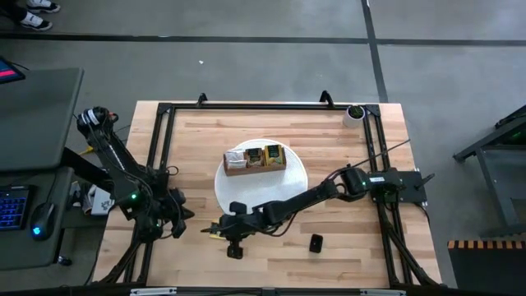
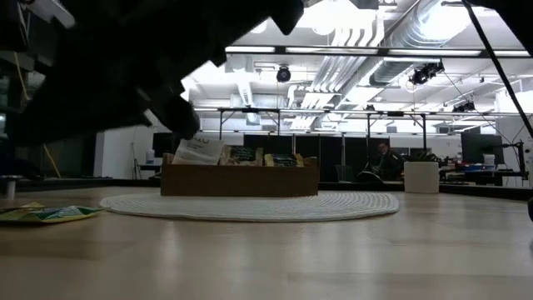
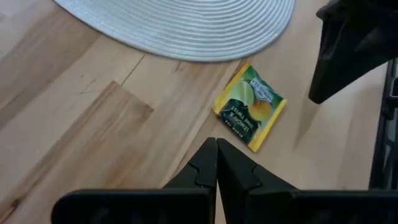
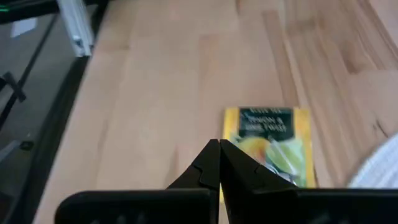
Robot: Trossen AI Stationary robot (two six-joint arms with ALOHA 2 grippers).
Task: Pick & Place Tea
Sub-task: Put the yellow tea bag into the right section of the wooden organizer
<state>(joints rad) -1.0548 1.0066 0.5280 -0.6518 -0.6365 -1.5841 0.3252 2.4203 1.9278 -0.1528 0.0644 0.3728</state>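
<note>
Pale wooden planks are carrying a ribbed round white mat and 1 flat square green-yellow tea packet; the right gripper is hovering over it, fingers pressed together, empty, like the left gripper.

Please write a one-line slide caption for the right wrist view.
Right end effector, fingers shut, poised above a yellow-green tea packet lying flat on the wooden table.

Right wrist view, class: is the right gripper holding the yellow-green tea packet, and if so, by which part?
Nothing is held. The right gripper is shut and empty just above the tea packet, which lies flat on the table.
</note>
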